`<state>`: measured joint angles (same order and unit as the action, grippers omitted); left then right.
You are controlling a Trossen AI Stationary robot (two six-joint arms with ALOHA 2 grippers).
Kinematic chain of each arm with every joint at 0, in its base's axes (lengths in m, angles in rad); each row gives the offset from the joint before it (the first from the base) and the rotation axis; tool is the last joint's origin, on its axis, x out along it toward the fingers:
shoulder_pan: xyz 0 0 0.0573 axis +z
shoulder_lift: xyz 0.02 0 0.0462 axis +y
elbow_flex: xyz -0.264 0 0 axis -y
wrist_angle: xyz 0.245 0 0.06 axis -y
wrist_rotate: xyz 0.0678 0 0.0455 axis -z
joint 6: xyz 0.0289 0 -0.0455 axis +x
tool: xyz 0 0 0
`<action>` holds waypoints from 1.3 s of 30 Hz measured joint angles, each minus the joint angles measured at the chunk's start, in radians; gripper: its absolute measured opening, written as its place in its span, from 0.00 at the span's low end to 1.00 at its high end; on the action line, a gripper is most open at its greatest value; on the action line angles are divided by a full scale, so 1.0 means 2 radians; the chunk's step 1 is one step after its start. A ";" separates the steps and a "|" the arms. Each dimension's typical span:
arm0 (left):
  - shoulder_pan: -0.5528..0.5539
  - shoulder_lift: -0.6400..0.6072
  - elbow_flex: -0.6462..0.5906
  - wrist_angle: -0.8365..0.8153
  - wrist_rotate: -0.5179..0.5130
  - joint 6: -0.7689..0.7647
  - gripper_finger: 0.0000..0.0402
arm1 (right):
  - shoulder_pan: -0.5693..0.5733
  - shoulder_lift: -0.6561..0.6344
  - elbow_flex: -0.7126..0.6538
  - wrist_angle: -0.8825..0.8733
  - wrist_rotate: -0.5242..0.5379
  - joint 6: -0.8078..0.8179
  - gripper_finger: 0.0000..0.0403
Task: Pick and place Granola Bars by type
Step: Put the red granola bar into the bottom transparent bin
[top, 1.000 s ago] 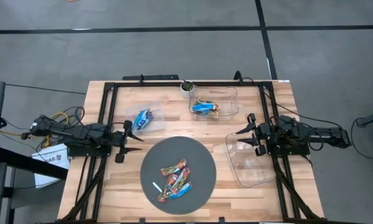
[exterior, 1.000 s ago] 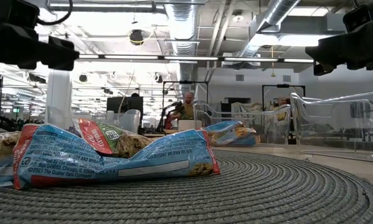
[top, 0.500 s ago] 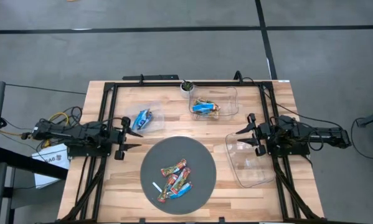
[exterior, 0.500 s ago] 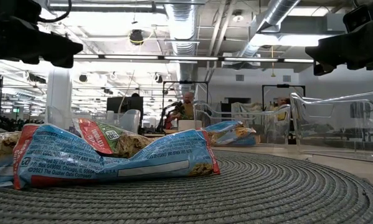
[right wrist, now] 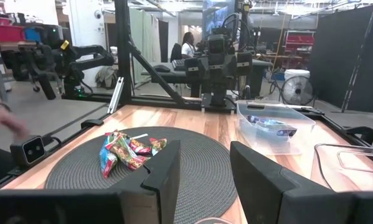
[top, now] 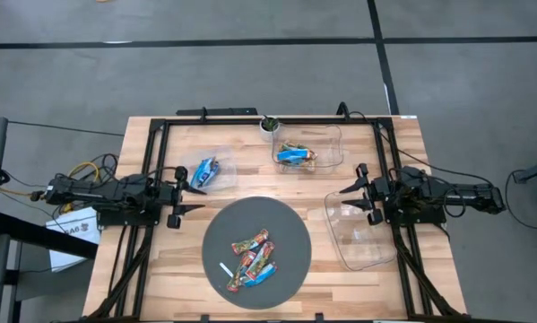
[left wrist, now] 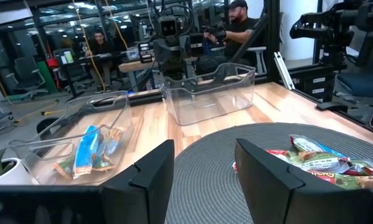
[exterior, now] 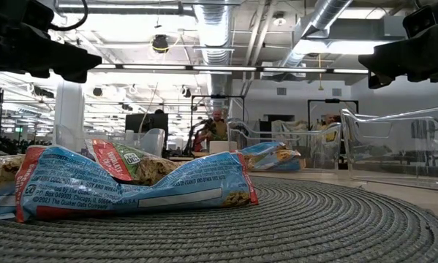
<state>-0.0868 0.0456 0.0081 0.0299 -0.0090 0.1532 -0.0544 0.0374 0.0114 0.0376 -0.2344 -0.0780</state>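
You have three clear plastic containers on the table. The small one (top: 208, 170) near your left gripper (top: 186, 191) holds bright blue granola bars (top: 204, 172) — two, as far as the high view shows. The far bin (top: 309, 148), beside a small potted plant (top: 269, 125), holds a blue bar (top: 292, 155) and at least one multicoloured one; an exact count is not possible there. The large bin (top: 362, 233) under your right gripper (top: 351, 193) has nothing visible in it.

On the round grey mat (top: 257, 247) lies a heap of multicoloured granola bars (top: 253, 259) — roughly four or five, overlapping — with a thin white stick (top: 225, 271) just beside them.

Your left gripper hangs partly open between the small container and the mat, holding nothing. Your right gripper also stands partly open and bare over the large bin's edge.
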 joint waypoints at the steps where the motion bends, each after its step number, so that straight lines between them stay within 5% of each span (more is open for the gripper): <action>1: 0.000 0.000 0.000 0.000 0.000 0.000 0.41 | 0.000 0.000 0.000 0.000 0.000 0.000 0.33; 25: 0.000 0.000 0.000 0.000 -0.001 0.000 0.41 | 0.000 0.000 0.000 0.002 0.000 0.001 0.33; 33: 0.000 0.000 0.000 0.000 -0.001 0.000 0.41 | 0.001 0.001 0.000 0.068 -0.001 0.181 0.34; 39: 0.000 0.000 0.000 0.000 -0.001 0.000 0.41 | 0.001 0.042 0.019 0.052 0.010 0.193 0.34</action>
<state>-0.0868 0.0456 0.0074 0.0292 -0.0101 0.1532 -0.0528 0.1206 0.0489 0.1416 -0.2142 0.3077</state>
